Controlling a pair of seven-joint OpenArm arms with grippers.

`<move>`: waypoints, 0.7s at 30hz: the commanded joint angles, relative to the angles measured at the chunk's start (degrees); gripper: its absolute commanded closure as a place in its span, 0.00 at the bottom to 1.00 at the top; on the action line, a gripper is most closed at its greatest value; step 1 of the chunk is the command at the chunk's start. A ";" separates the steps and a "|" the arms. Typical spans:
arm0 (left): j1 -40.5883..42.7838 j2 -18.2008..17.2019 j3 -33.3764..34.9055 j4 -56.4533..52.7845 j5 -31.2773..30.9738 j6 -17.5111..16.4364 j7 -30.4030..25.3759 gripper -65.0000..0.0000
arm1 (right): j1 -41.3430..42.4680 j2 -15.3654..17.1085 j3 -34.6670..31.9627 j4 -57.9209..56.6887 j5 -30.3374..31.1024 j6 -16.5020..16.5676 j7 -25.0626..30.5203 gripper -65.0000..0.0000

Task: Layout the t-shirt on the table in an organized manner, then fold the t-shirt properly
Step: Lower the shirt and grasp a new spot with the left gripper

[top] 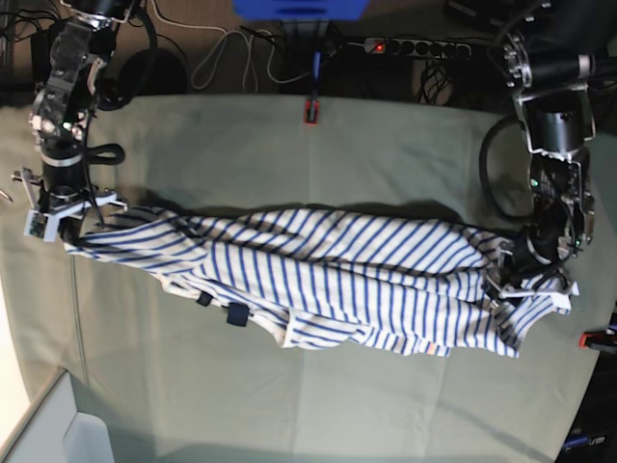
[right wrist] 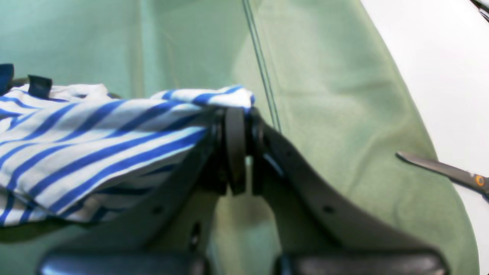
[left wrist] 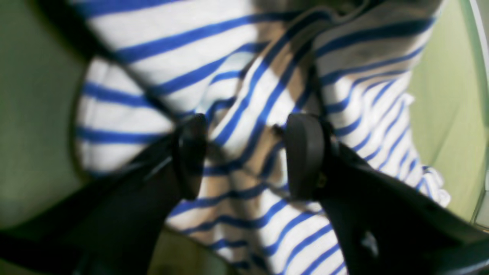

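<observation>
Across the middle of the green cloth-covered surface (top: 318,145) the striped t-shirt (top: 328,265) lies stretched sideways, bunched and creased, with its dark blue hem tag (top: 236,315) on the near edge. At one end, the right gripper (right wrist: 240,151) has its fingers pressed together, pinching a corner of the shirt. At the other end, the left gripper (left wrist: 244,152) hangs over rumpled stripes, fingers (left wrist: 305,156) spread apart, nothing clamped. Scissors (right wrist: 445,172) lie off to the side.

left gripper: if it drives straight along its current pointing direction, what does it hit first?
The t-shirt. The left gripper has its jaws apart right over bunched striped cloth; the table likely lies beneath, though depth is unclear.
</observation>
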 commanded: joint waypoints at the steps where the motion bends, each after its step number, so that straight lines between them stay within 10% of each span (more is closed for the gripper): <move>1: -1.25 -0.91 -0.14 0.90 -0.38 -0.54 -0.79 0.50 | 0.44 0.59 0.15 0.91 0.10 0.31 1.67 1.00; 8: -2.13 -0.65 0.04 0.90 -0.38 -0.62 -0.79 0.54 | 0.44 0.42 0.15 0.91 0.10 0.31 1.67 1.00; 14: -2.48 -0.65 -0.05 0.90 -0.38 -0.62 -0.79 1.00 | 0.44 0.42 0.15 0.91 0.10 0.31 1.67 1.00; 21: -2.39 -0.56 -0.05 0.90 -0.56 -0.71 -0.79 1.00 | 0.44 0.33 0.15 0.91 0.10 0.31 1.67 1.00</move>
